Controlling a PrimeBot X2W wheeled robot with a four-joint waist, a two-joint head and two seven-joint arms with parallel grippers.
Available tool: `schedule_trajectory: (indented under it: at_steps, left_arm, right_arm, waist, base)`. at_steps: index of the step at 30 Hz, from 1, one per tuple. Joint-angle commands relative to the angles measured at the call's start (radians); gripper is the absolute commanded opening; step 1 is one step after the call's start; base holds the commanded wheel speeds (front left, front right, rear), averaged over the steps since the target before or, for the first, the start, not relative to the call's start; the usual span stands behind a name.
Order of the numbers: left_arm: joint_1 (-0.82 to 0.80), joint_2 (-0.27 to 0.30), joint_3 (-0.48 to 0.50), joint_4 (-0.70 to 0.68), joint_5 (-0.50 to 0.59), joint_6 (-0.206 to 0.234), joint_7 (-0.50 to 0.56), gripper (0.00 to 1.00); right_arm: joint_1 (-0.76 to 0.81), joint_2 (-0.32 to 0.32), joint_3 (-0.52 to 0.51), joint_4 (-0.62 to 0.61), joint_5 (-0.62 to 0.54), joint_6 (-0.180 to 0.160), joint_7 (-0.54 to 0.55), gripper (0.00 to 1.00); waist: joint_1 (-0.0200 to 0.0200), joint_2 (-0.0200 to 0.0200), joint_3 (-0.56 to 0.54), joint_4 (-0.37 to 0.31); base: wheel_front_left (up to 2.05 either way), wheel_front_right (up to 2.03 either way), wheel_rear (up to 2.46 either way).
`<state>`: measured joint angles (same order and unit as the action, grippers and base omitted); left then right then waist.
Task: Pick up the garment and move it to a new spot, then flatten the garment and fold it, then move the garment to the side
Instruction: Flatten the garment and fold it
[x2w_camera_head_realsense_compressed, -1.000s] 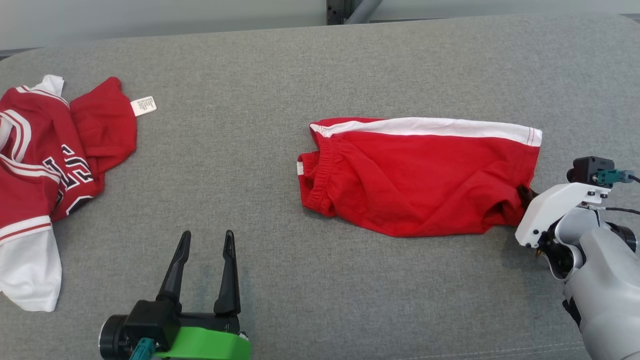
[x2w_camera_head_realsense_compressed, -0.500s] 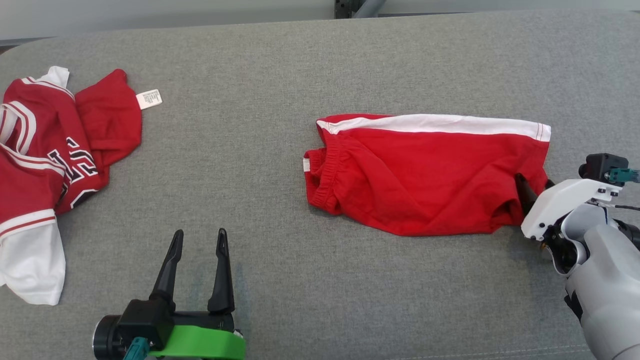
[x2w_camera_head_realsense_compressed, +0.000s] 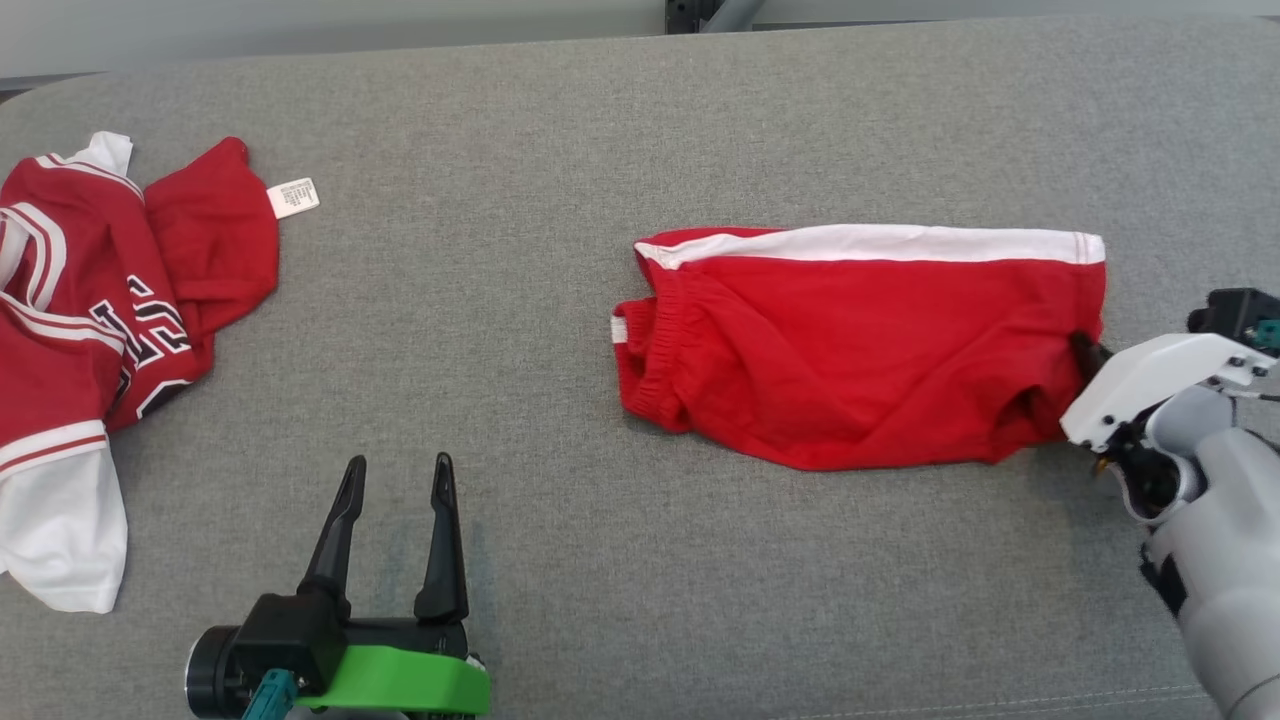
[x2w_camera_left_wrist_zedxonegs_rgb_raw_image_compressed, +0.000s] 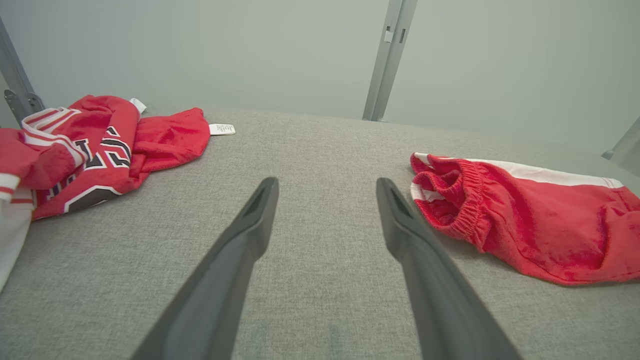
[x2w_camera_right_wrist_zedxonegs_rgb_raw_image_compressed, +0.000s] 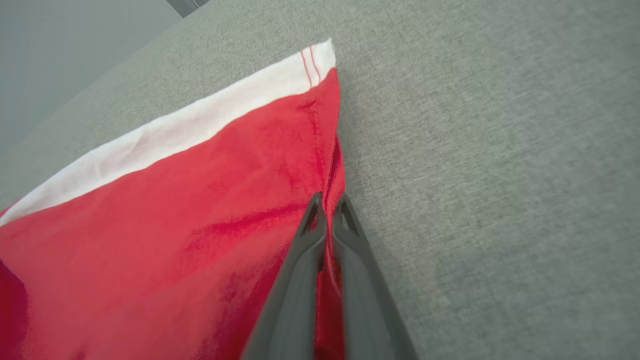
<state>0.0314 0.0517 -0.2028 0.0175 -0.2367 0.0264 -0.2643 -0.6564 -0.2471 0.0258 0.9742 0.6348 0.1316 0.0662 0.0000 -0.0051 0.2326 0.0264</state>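
The garment (x2w_camera_head_realsense_compressed: 860, 350) is a pair of red shorts with a white side stripe, lying flat on the grey cushion right of centre, waistband to the left. My right gripper (x2w_camera_head_realsense_compressed: 1082, 350) is at the garment's right hem, shut on the red fabric edge; the right wrist view shows its tips (x2w_camera_right_wrist_zedxonegs_rgb_raw_image_compressed: 330, 200) pinched on the hem of the garment (x2w_camera_right_wrist_zedxonegs_rgb_raw_image_compressed: 175, 215). My left gripper (x2w_camera_head_realsense_compressed: 397, 470) stands open and empty near the front edge at lower left, well away from the shorts. In the left wrist view the left gripper (x2w_camera_left_wrist_zedxonegs_rgb_raw_image_compressed: 325, 185) points at bare cushion, the garment (x2w_camera_left_wrist_zedxonegs_rgb_raw_image_compressed: 540, 235) to its right.
A crumpled red and white jersey (x2w_camera_head_realsense_compressed: 90, 300) with a white label lies at the cushion's far left, also the jersey (x2w_camera_left_wrist_zedxonegs_rgb_raw_image_compressed: 85, 145) in the left wrist view. Bare grey cushion (x2w_camera_head_realsense_compressed: 560, 300) spreads between the two garments. A metal post (x2w_camera_left_wrist_zedxonegs_rgb_raw_image_compressed: 390, 55) rises behind the cushion.
My right gripper opened briefly, moved a little up the right hem and shut on it again. The hem now sits straighter and further right. The left gripper stayed still.
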Motion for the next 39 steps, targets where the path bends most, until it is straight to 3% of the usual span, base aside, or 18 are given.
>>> schedule_trajectory:
  at_steps: [1,8,11,16,21,27,35,36,37,39]
  left_arm:
    - [-0.007,0.0,0.004,0.001,-0.003,0.0,0.0,1.0]
    - [0.005,0.0,0.001,-0.01,-0.02,0.01,0.0,1.0]
    - [0.013,-0.001,-0.003,-0.013,-0.027,0.015,0.0,1.0]
    - [0.02,0.0,-0.004,-0.014,-0.039,0.022,0.0,1.0]
    - [0.011,0.0,-0.023,-0.003,-0.049,0.026,0.0,1.0]
    - [-0.021,0.0,-0.053,0.013,-0.056,0.032,0.0,1.0]
    - [-0.003,0.0,-0.055,0.03,-0.068,0.043,0.0,1.0]
    - [-0.001,0.0,-0.052,0.03,-0.068,0.045,0.0,1.0]
    - [0.001,0.0,-0.049,0.03,-0.068,0.046,0.0,1.0]
    - [0.006,0.0,-0.043,0.031,-0.068,0.047,0.0,1.0]
  right_arm:
    - [-0.008,-0.038,-0.005,-0.009,0.011,-0.002,0.006,0.0]
    - [-0.039,-0.158,-0.004,-0.106,0.042,-0.002,0.05,0.0]
    - [-0.045,-0.168,0.02,-0.192,0.045,-0.001,0.066,0.0]
    - [0.018,-0.092,0.13,-0.395,0.059,-0.001,0.13,0.0]
    - [0.073,0.05,0.243,-0.533,0.069,-0.001,0.169,0.0]
    - [0.09,0.148,0.271,-0.47,-0.012,-0.001,0.163,0.0]
    - [0.08,0.187,0.256,-0.363,-0.048,-0.001,0.121,0.02]
    - [0.079,0.189,0.263,-0.364,-0.047,-0.001,0.11,0.84]
    - [0.082,0.191,0.269,-0.366,-0.044,-0.001,0.101,1.0]
    - [0.094,0.192,0.286,-0.387,-0.059,-0.001,0.071,1.0]
  waist:
    - [0.0,0.0051,-0.006,-0.001]
    - [0.0,0.0051,-0.018,0.001]
    - [0.0,0.0051,-0.022,0.002]
    - [0.0,0.0051,-0.022,0.001]
    - [0.0,0.0051,-0.015,-0.002]
    - [0.0,0.0051,-0.013,0.03]
    - [0.0,0.0051,-0.024,0.045]
    - [0.0,0.0051,-0.026,0.042]
    - [0.0,0.0051,-0.029,0.038]
    - [0.0,0.0051,-0.038,0.029]
  base:
    - [0.0,0.0,0.0]
    - [0.0,0.0,0.0]
    - [0.0,0.0,0.0]
    - [0.0,0.0,0.0]
    - [0.0,0.0,0.0]
    - [0.0,0.0,0.0]
    - [0.0,0.0,0.0]
    - [0.0,0.0,0.0]
    - [0.0,0.0,0.0]
    - [0.0,0.0,0.0]
